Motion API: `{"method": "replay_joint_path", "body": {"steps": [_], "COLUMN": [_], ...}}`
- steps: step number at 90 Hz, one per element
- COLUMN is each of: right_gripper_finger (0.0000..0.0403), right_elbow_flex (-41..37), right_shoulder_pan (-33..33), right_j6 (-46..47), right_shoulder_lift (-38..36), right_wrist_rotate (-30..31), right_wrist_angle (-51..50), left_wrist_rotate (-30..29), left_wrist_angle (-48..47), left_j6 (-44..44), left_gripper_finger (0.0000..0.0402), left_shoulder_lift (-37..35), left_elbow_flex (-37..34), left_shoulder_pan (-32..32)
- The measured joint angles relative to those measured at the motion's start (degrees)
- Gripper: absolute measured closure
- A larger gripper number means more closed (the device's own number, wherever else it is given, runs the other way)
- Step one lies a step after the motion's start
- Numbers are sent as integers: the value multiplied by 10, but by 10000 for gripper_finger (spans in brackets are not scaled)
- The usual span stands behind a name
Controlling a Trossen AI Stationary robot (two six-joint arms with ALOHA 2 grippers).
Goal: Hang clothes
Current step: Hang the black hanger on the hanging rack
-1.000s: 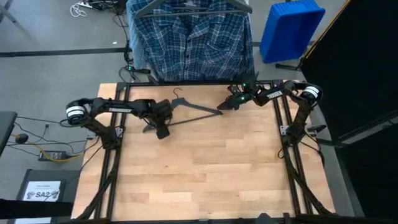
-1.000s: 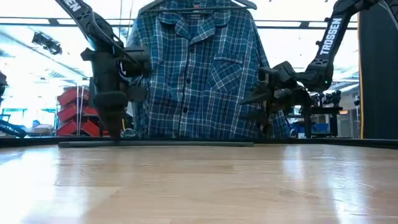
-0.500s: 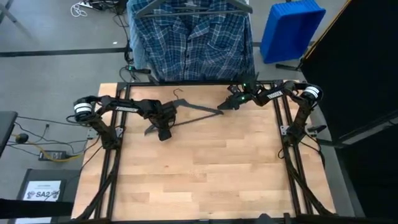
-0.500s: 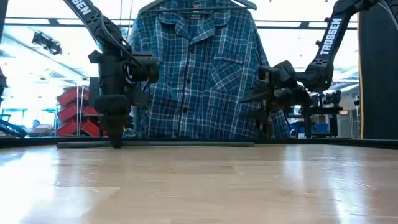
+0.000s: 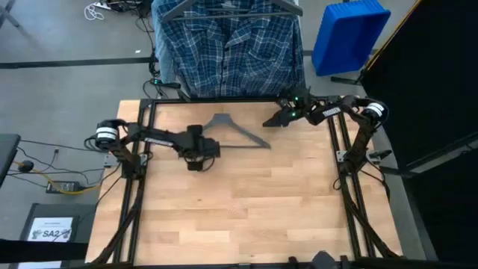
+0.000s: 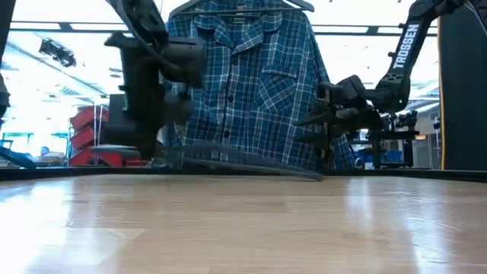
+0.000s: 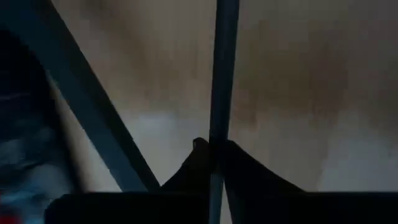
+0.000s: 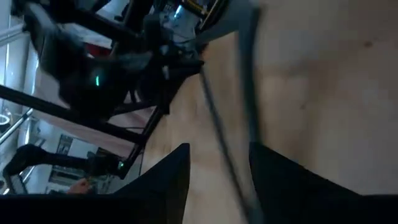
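Wooden table [image 5: 246,202] – light planks, dark metal frame along both sides. A dark grey hanger [image 5: 237,133] lies on it toward 12 o'clock, slightly left of centre; in the low view one end sits off the surface, tilted. Second grey hanger [image 5: 231,7] beyond the table's far edge at 12 o'clock. Blue bin [image 5: 349,33] on the floor at 1 o'clock – well apart from the table. Cables and a power strip [image 5: 63,187] at 9 o'clock. White labelled sheet [image 5: 51,229] at 8 o'clock. Red bins [image 6: 95,137] in the room behind.

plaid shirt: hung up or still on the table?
Hung up. The plaid shirt hangs spread on a hanger behind the table, buttoned front facing it.
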Motion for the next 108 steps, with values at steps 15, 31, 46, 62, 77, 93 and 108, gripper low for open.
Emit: {"method": "replay_joint_path", "body": {"steps": [15, 31, 46, 62, 77, 93, 108], "right_gripper_finger": [257, 250, 244, 243, 243, 244, 244], "right_elbow_flex": [0, 0, 0, 0, 0, 0, 0], "right_shoulder_pan": [-4, 24, 60, 71, 46, 7, -1], "right_j6": [-26, -47, -78, -115, -117, -129, -174], "right_shoulder_lift": [0, 0, 0, 0, 0, 0, 0], "right_wrist_rotate": [3, 3, 13, 56, 63, 82, 107], "right_wrist_angle": [0, -1, -19, -58, -56, -70, -143], "left_wrist_rotate": [-98, -156, -198, -217, -224, -231, -247], "left_wrist_angle": [-23, -26, -29, -47, -58, -64, -65], "left_j6": [-20, -30, -30, -26, -30, -32, -24], "left_gripper_finger": [401, 401, 401, 401, 401, 401, 401], "left_shoulder_lift": [-2, -2, -2, -2, -3, -3, -4], "left_elbow_flex": [21, 35, 48, 62, 67, 68, 68], "left_shoulder_pan": [-48, -75, -89, -104, -116, -123, -126]}}
